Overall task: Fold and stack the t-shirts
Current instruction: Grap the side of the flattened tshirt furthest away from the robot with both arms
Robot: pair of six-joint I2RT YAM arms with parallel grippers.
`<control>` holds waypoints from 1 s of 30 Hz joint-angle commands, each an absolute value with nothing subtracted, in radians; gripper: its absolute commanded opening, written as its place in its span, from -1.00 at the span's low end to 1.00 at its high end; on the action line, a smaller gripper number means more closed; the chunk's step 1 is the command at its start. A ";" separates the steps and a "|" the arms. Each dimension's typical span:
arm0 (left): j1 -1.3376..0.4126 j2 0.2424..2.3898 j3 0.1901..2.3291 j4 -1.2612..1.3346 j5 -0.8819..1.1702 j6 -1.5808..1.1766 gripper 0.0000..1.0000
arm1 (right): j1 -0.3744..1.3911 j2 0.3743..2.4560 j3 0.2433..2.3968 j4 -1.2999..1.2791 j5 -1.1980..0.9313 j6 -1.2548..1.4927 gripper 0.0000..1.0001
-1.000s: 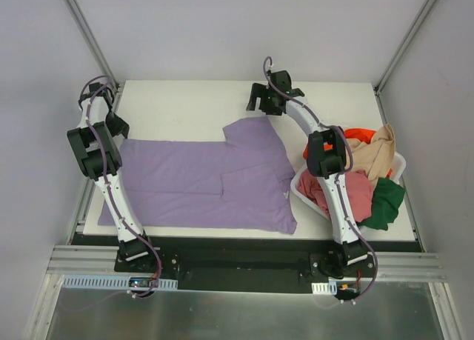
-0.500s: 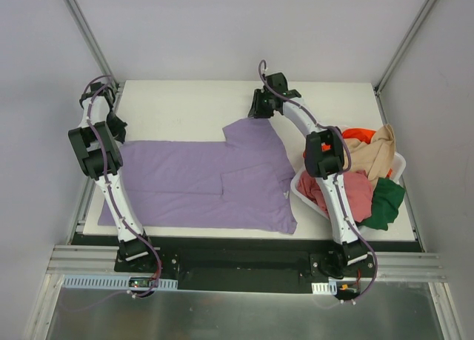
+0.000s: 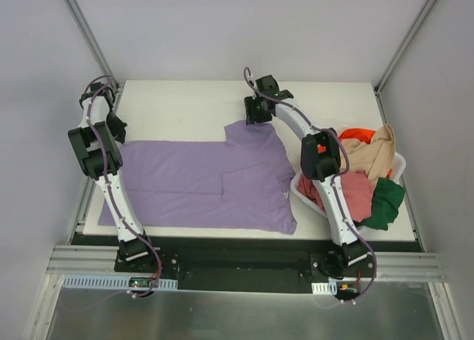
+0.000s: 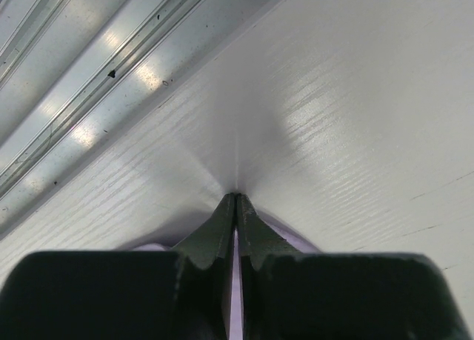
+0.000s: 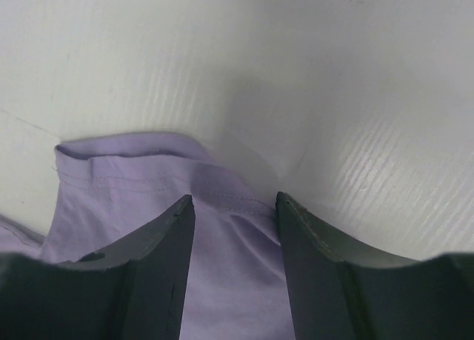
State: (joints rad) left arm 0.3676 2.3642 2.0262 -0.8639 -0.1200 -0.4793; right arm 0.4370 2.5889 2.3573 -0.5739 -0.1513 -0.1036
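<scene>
Starting to fold the purple shirt, lying flat left of the basket, with left pincer pressed together and right pincer spread astride its edge; leaving four shirts heaped inside the basket.

both the left arm and the right arm were slim white tubes joined by chunky black housings, each trailed by a looping purple cable. their bases were black. the left gripper and right gripper had dark, matte, wedge-shaped fingers.
</scene>
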 commanded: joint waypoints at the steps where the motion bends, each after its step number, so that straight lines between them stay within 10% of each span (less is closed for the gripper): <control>1: 0.370 2.313 2.013 -0.936 -0.114 -0.457 -1.00 | 0.472 2.548 2.352 -0.702 -0.091 -0.212 -0.09; 8: 0.359 2.281 2.005 -0.934 -0.104 -0.454 -1.00 | 0.474 2.542 2.368 -0.680 -0.087 -0.212 -0.99; 30: 0.348 1.927 1.579 -0.785 -0.066 -0.489 -1.00 | 0.502 1.925 1.665 -0.396 -0.310 -0.268 -0.99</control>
State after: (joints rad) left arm 0.3588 1.9919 1.6398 -0.8055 -0.0574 -0.4706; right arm 0.4892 2.0460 1.7569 -0.4370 -0.2543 -0.2474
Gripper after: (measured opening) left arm 0.003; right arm 0.023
